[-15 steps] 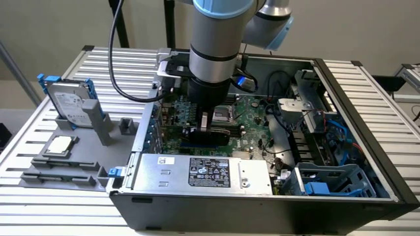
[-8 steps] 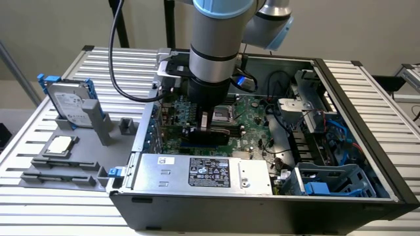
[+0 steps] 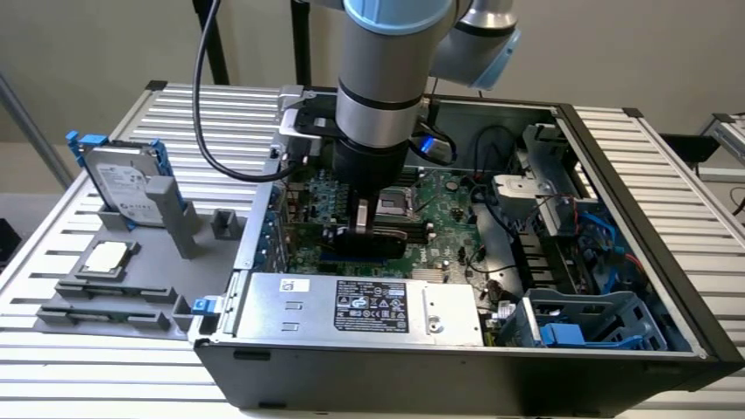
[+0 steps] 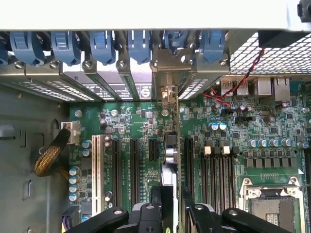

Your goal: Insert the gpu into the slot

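Note:
The gpu [image 3: 363, 237], a black card, stands upright inside the open PC case, and my gripper [image 3: 363, 223] is shut on its top edge. A thin strip of the bright-blue slot [image 3: 375, 260] shows right under the card's lower edge. I cannot tell whether the card is pressed into it. In the wrist view the gpu [image 4: 170, 155] runs edge-on down the middle of the green motherboard. Its metal bracket [image 4: 167, 80] reaches the case's rear wall. My gripper [image 4: 173, 209] has one black finger on each side of the card. The card hides the slot there.
A silver labelled power-supply box [image 3: 361, 305] fills the case's near side. Black memory slots [image 4: 218, 179] and the CPU socket [image 4: 272, 206] lie beside the card, with a white expansion slot [image 4: 96, 170] on its other side. Blue bracket clips [image 4: 102, 46] line the rear wall. A hard drive [image 3: 122, 179] stands outside the case.

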You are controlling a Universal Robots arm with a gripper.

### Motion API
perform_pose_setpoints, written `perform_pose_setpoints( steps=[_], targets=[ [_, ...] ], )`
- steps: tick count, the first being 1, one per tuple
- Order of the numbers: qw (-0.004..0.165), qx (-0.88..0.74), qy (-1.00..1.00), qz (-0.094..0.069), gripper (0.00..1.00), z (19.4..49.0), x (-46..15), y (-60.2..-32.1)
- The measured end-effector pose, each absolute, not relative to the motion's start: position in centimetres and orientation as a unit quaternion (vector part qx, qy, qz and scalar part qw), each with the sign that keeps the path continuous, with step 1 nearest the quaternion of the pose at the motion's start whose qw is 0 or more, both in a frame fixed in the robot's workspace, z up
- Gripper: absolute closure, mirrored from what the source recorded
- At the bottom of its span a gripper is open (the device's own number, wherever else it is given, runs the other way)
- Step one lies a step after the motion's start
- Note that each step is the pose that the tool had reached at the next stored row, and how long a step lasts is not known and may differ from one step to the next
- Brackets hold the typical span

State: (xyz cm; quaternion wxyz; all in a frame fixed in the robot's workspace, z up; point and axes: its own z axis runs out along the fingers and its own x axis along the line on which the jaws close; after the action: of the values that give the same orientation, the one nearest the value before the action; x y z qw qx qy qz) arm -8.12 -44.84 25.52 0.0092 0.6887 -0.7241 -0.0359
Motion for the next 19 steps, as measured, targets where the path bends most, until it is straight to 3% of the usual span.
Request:
perform_pose_setpoints(
  steps=[19],
  targets=[
    [0.013, 0.69, -0.722, -0.037, 0.74, 25.17, -7.87, -44.93]
  ],
)
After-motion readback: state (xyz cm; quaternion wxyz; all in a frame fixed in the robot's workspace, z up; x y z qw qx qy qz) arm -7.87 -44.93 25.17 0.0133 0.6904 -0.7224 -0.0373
